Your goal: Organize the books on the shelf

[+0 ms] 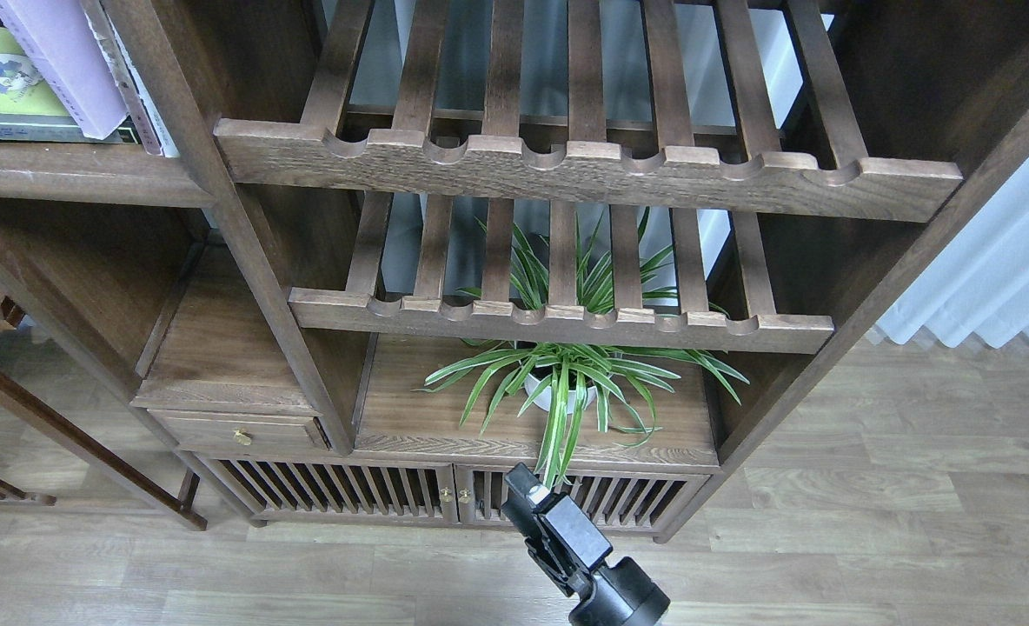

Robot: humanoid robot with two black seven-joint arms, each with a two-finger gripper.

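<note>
The shelf (71, 169) is a flat dark-brown board at the top left. A yellow-green and black book (2, 104) lies flat on it. A pale lavender book (67, 65) leans tilted over that book, against other thin volumes by the upright post. The dark red book is out of view. My right gripper (525, 494) is low at the bottom centre, in front of the cabinet doors, far from the books; its fingers are dark and cannot be told apart. My left gripper is out of view.
Two slatted racks with notched front rails (584, 169) (558, 317) fill the middle. A spider plant in a white pot (567, 382) stands on the board under them. A small drawer (236, 430) and slatted cabinet doors (349, 491) are below. A curtain (1001, 269) hangs at the right.
</note>
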